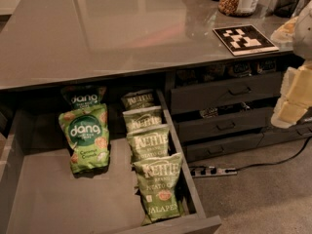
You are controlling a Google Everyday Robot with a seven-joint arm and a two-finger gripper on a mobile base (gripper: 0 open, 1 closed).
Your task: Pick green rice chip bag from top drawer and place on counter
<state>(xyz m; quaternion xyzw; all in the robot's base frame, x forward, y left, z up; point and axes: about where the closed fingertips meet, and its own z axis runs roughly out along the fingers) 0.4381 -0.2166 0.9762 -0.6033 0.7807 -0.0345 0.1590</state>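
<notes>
Glossy grey-brown tabletop (122, 28) fills the upper view, bare across its left and middle. Below it on the left, the top drawer (39, 199) stands pulled out, its flat dark floor showing. The green rice chip bag (87, 138) rests on that floor towards the back left, label up and facing me. Its long axis runs from the drawer's back to its front, with the top edge tipped slightly left. Just behind it a 2nd, darker dang bag (83, 97) sits under the tabletop's lip. Further right, 4 Kettle bags (151, 150) line the drawer's right wall in 1 row, near my target but apart from it. Beyond them come closed drawers with bar handles (224, 94), a patterned tag (244, 39) on the tabletop above, and a power strip (212, 170) on the floor.

My jaws hang at the far right edge of the view, on the pale end of my arm (294, 97). They are fully open. The bag lies well apart from them, to the left and lower, with the Kettle row between. I judge the reach must cross leftward over that row and then drop into the drawer.
</notes>
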